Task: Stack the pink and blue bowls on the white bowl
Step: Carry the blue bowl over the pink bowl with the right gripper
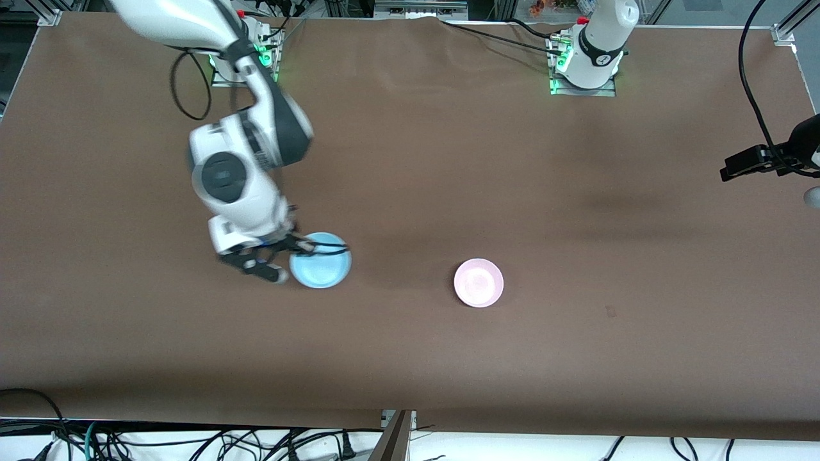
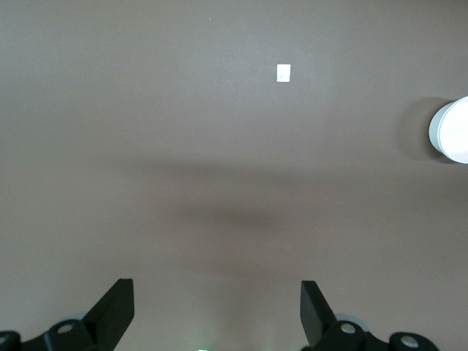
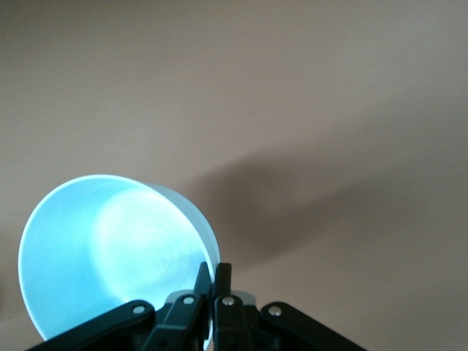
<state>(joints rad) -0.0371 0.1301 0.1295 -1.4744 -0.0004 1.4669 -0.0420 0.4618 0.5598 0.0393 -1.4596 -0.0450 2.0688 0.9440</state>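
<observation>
The light blue bowl (image 1: 320, 260) is pinched by its rim in my right gripper (image 1: 300, 247), which is shut on it. The bowl hangs tilted well above the table at the right arm's end. In the right wrist view the blue bowl (image 3: 110, 248) fills the space beside the closed fingers (image 3: 217, 267). The pale pink bowl (image 1: 478, 282) sits upright near the table's middle, and it also shows in the left wrist view (image 2: 453, 130). No separate white bowl shows; I cannot tell whether one lies under the pink bowl. My left gripper (image 1: 737, 168) waits open and empty (image 2: 216, 283) at the left arm's end.
The brown table cloth (image 1: 410, 358) covers the whole table. A small pale mark (image 1: 610, 312) lies on it nearer the front camera than the pink bowl, and it also shows in the left wrist view (image 2: 284, 72). Cables hang at the table's front edge.
</observation>
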